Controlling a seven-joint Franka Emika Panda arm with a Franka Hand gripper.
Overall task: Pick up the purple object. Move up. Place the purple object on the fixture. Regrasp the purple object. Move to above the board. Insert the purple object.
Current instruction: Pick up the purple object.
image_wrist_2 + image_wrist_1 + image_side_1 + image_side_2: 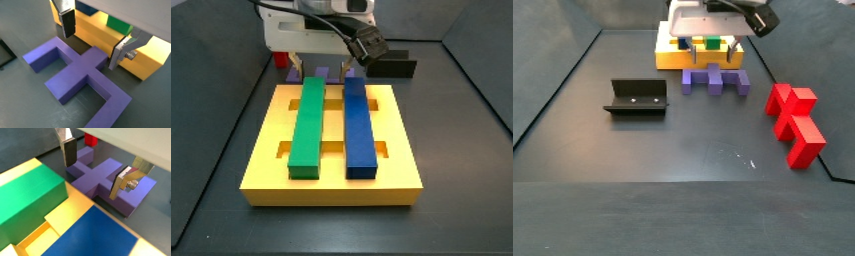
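Wrist views looking down past the gripper (90, 42) onto the purple object (77, 80), lying flat on the dark floor. Fingers spread wide, one silver plate with a dark pad (68, 152) on either side of the object's middle prong, not touching it, nothing pinched between them. Three prongs and two notches plainly seen, comb-like. Just beside the object, the yellow board (100, 35), its side wall close to the object's spine.

Side view from the board's far end: board (331, 180) large and flat, carrying a long green bar (307, 125) and a long blue bar (358, 125) lying parallel. Purple object (322, 74) only partly seen past the board's farther edge, under the white gripper body (321, 52). Small red piece (286, 75) peeking out near it.

Side view from the opposite end: purple object (715, 81) on the floor right in front of the board (698, 57), gripper (704, 45) low above it. Black fixture (639, 99) standing apart from the object, on the floor, nothing in it. Red block (795, 121) lying well apart on the object's other side.
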